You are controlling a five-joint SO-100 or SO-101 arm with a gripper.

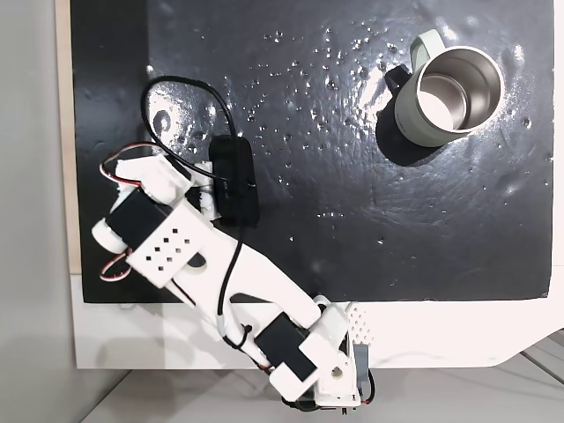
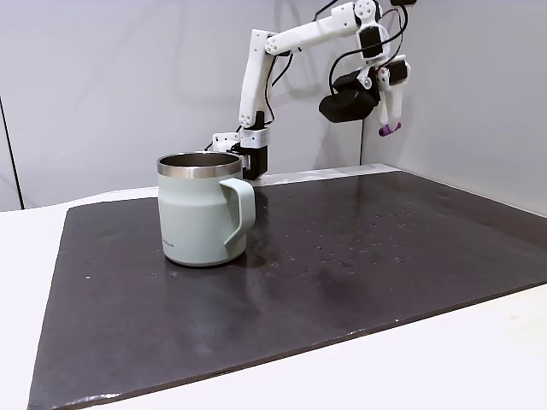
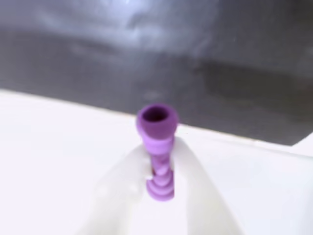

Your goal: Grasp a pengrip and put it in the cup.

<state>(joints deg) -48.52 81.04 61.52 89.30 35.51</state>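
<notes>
Near us on the dark mat, left, stands the cup. Far right, high above the mat, the gripper pinches the purple pengrip between its fingertips, well apart from the cup.

The small purple ribbed pen grip, a soft-looking hollow tube with a flared open end, is being held clamped between two white fingertips in the wrist view, its open end pointing toward the camera. In a fixed view it is hanging high above the dark mat, well apart from the cup. The pale sage-green mug with a shiny steel interior is standing upright on the mat, its side handle facing right in that view; from above, the mug is sitting near the upper right corner.
</notes>
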